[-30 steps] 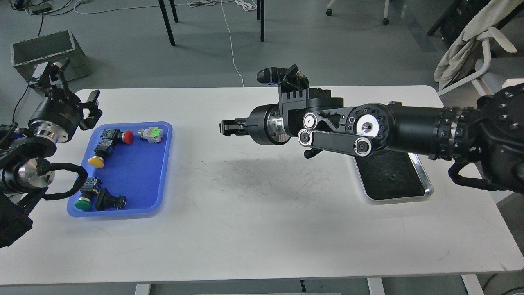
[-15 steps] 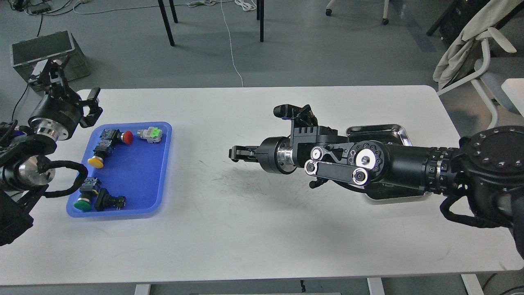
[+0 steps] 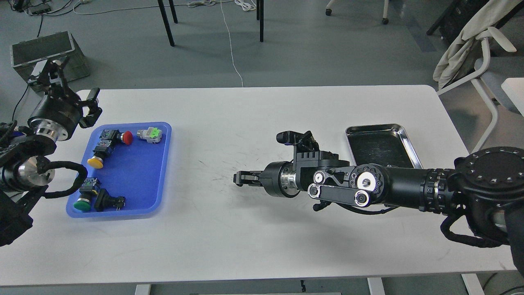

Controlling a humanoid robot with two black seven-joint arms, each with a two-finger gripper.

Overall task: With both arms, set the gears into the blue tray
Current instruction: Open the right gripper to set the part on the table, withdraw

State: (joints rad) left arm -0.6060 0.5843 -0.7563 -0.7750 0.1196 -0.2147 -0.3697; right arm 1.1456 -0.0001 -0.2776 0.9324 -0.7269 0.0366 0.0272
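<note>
The blue tray (image 3: 137,176) lies at the table's left and holds push-button switches with red (image 3: 128,137), yellow (image 3: 95,162) and green (image 3: 82,204) caps. I see no gears anywhere in view. My left gripper (image 3: 71,88) hovers just beyond the tray's far left corner, its two claws spread apart with nothing between them. My right gripper (image 3: 238,179) reaches left, low over the middle of the table, well right of the blue tray. Its dark fingers lie close together, and I cannot make out whether anything sits between them.
A shiny steel tray (image 3: 403,139) with a dark inside sits at the right, behind my right forearm. A grey crate (image 3: 45,51) stands on the floor at the far left. A chair (image 3: 487,53) with cloth over it is beyond the table's right end.
My right arm has dropped lower and come nearer, uncovering the steel tray, and its gripper now sits lower and slightly further right. The left arm has barely moved.
</note>
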